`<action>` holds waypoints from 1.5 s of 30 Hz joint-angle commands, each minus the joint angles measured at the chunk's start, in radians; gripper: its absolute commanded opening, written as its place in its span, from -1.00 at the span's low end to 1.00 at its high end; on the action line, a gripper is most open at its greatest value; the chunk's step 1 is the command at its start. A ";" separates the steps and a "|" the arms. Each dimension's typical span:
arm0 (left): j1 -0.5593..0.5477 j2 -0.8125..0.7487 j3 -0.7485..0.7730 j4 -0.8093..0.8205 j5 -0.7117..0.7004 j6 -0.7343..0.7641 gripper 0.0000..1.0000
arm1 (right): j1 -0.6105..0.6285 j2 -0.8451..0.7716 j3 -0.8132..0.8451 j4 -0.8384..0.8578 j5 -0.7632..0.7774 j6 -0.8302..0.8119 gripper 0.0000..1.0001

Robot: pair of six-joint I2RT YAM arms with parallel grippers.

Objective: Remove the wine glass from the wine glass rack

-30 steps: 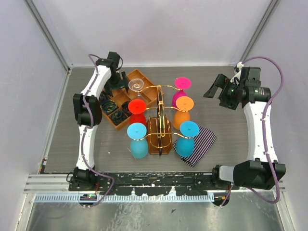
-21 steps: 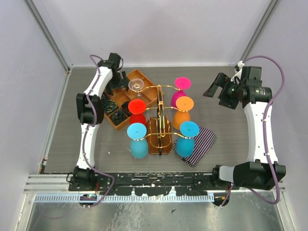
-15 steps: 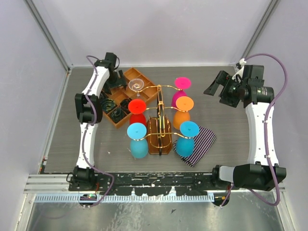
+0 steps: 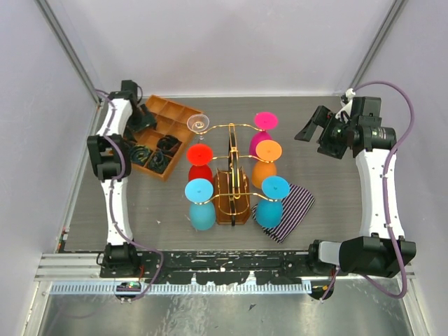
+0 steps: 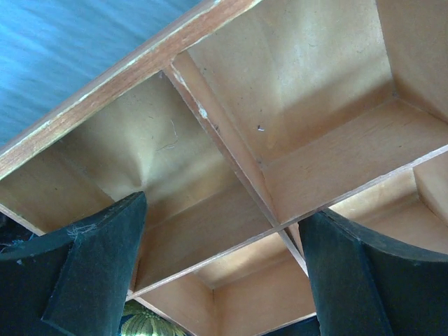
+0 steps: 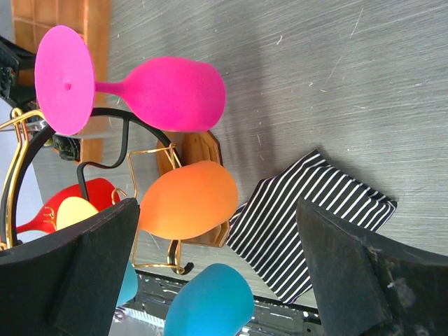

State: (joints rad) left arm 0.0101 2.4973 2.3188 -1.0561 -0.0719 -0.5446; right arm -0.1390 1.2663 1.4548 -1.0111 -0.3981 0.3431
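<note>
The gold wire wine glass rack [image 4: 232,175] stands on its brown wooden base mid-table. Several glasses hang on it upside down: clear [image 4: 199,124], red [image 4: 200,155] and blue [image 4: 199,190] on the left, pink [image 4: 265,120], orange [image 4: 268,150] and blue [image 4: 275,186] on the right. My left gripper [image 4: 137,116] is open over the far end of the orange compartment tray [image 4: 175,112]; its wrist view shows mostly bare tray compartments [image 5: 308,84] between the fingers [image 5: 91,273]. My right gripper [image 4: 312,130] is open and empty, off to the right of the rack; its wrist view shows the pink glass [image 6: 133,87] and the orange glass [image 6: 189,199].
The tray holds dark coiled items [image 4: 143,152] in its near compartments. A black-and-white striped cloth [image 4: 294,206] lies right of the rack's base, also in the right wrist view [image 6: 315,217]. Enclosure walls stand close on the left, back and right.
My left arm has swung left toward the wall and the orange tray has slid left with it, away from the clear glass. The right arm has barely moved.
</note>
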 commanded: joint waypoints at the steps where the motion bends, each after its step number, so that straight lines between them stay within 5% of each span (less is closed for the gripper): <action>1: 0.129 -0.023 -0.091 -0.011 -0.143 -0.031 0.89 | 0.002 -0.020 -0.004 0.034 -0.024 -0.005 0.99; 15: 0.209 -0.009 -0.092 0.025 -0.210 -0.004 0.88 | 0.004 -0.020 -0.025 0.046 -0.031 -0.012 0.99; 21: 0.140 -0.190 -0.245 0.221 -0.221 0.020 0.88 | 0.011 -0.009 -0.058 0.074 -0.052 -0.006 0.99; 29: 0.037 -0.333 -0.277 0.275 -0.332 0.061 0.89 | 0.015 -0.015 -0.059 0.074 -0.045 -0.020 0.99; 45: -0.009 -0.373 -0.519 0.175 -0.155 0.027 0.91 | 0.015 -0.012 -0.096 0.113 -0.056 -0.006 0.99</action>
State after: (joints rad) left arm 0.0025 2.1258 1.8202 -0.8715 -0.2459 -0.5247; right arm -0.1299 1.2678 1.3697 -0.9504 -0.4324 0.3347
